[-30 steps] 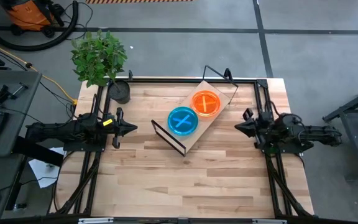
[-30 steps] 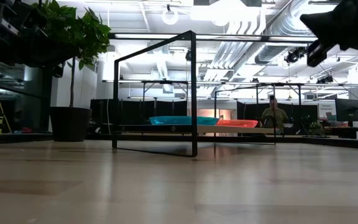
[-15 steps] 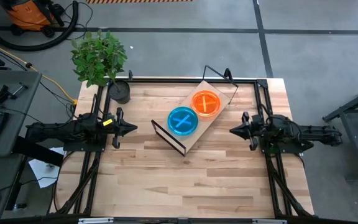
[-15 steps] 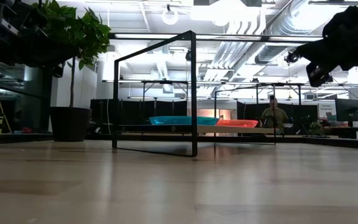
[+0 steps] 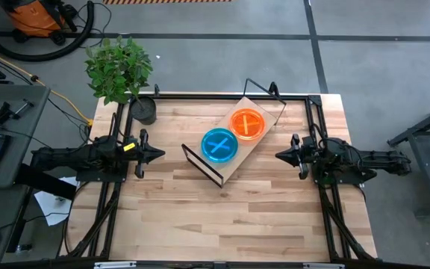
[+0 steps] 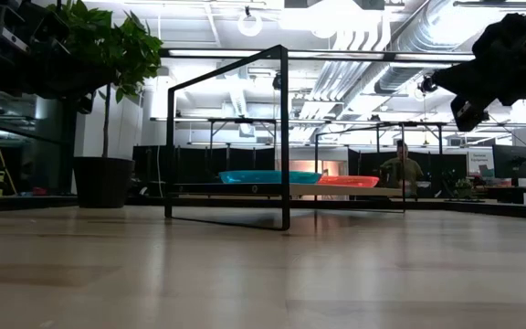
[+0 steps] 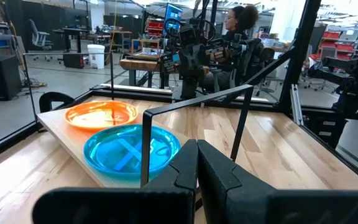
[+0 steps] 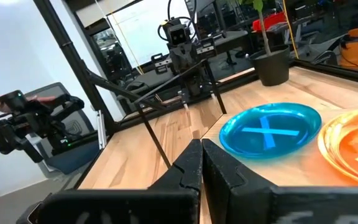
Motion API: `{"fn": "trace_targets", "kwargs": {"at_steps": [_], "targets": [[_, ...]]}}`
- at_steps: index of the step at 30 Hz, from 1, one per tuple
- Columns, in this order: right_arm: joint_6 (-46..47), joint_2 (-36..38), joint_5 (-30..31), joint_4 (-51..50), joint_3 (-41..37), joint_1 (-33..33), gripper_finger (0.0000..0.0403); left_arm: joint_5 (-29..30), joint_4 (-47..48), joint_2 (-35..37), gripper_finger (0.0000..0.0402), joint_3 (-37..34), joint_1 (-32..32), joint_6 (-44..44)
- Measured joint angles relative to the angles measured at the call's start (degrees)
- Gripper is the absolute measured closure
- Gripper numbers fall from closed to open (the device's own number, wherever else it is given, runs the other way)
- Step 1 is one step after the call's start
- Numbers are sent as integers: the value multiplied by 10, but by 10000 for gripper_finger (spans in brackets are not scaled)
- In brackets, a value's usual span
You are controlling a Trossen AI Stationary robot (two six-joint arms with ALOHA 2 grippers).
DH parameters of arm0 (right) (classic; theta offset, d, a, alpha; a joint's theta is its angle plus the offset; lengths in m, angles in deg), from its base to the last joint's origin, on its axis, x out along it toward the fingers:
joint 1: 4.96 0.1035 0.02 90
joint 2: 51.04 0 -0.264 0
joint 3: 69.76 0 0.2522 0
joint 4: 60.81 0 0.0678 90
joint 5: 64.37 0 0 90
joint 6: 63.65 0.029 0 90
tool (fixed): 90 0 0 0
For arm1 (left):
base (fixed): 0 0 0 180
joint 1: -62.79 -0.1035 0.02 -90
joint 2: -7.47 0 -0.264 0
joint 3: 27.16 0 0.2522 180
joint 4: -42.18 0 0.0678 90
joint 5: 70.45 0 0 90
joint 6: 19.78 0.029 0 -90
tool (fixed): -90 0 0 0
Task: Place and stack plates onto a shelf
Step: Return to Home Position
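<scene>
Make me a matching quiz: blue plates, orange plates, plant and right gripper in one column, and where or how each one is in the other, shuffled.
1. blue plates
2. orange plates
3. plant
4. right gripper

A. on a table corner
B. shut, empty
C. on the shelf, end nearer the right gripper
D. on the shelf, end nearer the left gripper

Pairs: 1-D, 2-C, 3-A, 4-B

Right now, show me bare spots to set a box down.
Bare: broad tabletop beyond the shelf, opposite the plant pot; small patch between pot and shelf. Crowded: the shelf, holding blue plates and orange plates; left gripper and right gripper flank it.
</scene>
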Motion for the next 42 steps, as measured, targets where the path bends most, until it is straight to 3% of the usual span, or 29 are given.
{"fn": "trace_targets", "kwargs": {"at_steps": [42], "targets": [[0,3,0,0,0,0,402,0,-1,1,401,0,21,0]]}}
